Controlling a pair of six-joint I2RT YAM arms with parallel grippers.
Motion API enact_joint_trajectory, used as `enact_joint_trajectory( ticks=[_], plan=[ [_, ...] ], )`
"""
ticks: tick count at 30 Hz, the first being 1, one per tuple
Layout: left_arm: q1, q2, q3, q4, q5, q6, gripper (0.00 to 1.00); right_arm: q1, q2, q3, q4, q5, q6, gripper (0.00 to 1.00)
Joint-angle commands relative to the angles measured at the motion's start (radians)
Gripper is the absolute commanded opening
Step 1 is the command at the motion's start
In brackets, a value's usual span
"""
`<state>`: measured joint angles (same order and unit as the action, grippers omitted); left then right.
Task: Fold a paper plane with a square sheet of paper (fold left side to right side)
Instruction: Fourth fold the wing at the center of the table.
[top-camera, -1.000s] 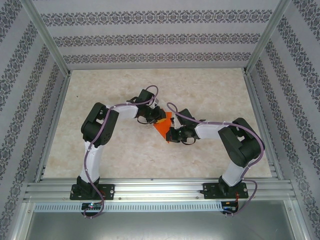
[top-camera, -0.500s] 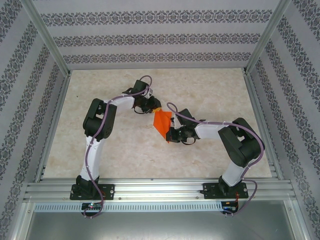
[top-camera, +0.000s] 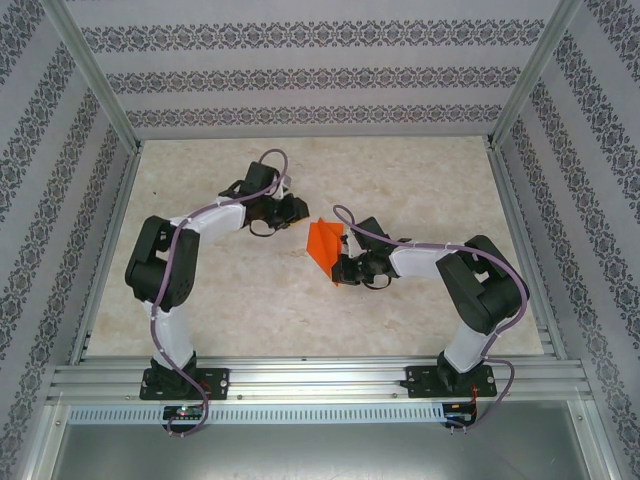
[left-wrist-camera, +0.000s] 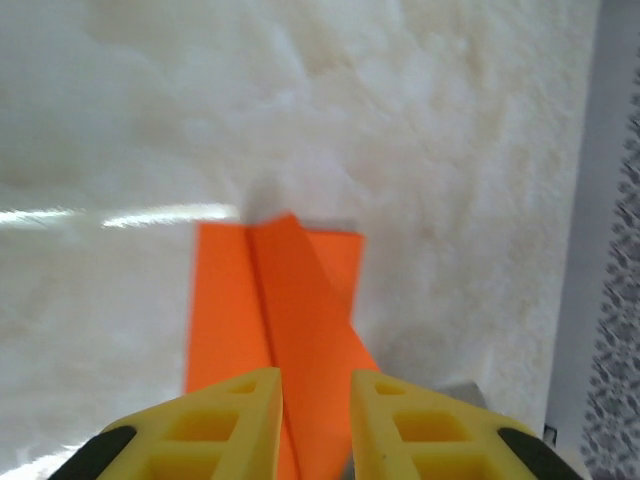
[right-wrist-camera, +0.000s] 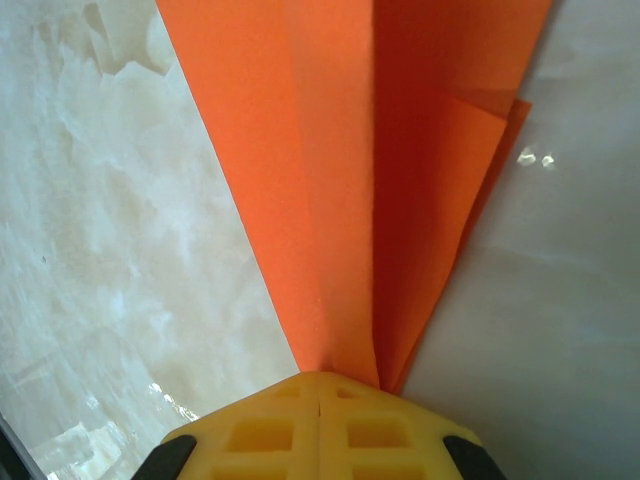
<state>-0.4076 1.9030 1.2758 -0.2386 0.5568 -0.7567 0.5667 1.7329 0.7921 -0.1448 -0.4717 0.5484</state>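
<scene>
Thing: the paper plane (top-camera: 324, 243), a tapered orange dart with 1 centre crease, lies on the desk (top-camera: 200, 180) between the 2 arms.
Right fingers: we see the right fingers (right-wrist-camera: 320, 400) pressed together on the narrow nose end, with the folded layers fanning away from them.
Left fingers: the left fingers (top-camera: 295, 210) stand slightly parted with nothing between them. From above they sit near the dart's wide end but apart from it.
Long axis: in the top view it runs from the wide end at 11 o'clock to the pinned nose at 5 o'clock.
Key relation: from the left fingers the dart lies toward 4 o'clock. From the right fingers it stretches toward 11 o'clock.
Nearer arm: the right arm, already on the paper. We judge the free left arm is the 1 placed to work the left flap over toward 3 o'clock.
Hidden: the nose tip is covered by the right fingers. In the left wrist view the near end is cut off behind the yellow tips.
Unclear: the left wrist view is blurred. We cannot tell how many layers there are, or whether the flaps lie flat.
</scene>
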Motion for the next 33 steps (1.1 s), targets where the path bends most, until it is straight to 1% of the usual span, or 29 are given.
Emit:
enact_joint_trajectory(
  ticks=[1,5,10,12,17,25,33],
  plan=[
    [-0.084,-0.002,-0.065,0.08,0.057,-0.011,0.26,-0.008,0.05,-0.036,-0.141,0.046,-0.024,0.02],
    [-0.148,0.038,-0.08,0.166,0.097,-0.063,0.25,-0.01,0.05,-0.037,-0.149,0.053,-0.027,0.02],
    [-0.169,0.118,-0.046,0.229,0.133,-0.108,0.25,-0.013,0.047,-0.037,-0.153,0.056,-0.03,0.02],
    [-0.169,0.141,-0.043,0.249,0.131,-0.123,0.25,-0.011,0.047,-0.039,-0.153,0.059,-0.029,0.02],
    [-0.16,0.196,0.015,0.152,0.047,-0.07,0.25,-0.011,0.05,-0.039,-0.156,0.059,-0.03,0.02],
    [-0.101,0.245,0.028,0.144,0.0,-0.062,0.24,-0.012,0.029,-0.058,-0.156,0.053,-0.036,0.02],
    [-0.097,0.291,0.062,0.093,-0.021,-0.02,0.24,-0.014,-0.02,-0.063,-0.12,0.014,-0.027,0.02]
  ],
)
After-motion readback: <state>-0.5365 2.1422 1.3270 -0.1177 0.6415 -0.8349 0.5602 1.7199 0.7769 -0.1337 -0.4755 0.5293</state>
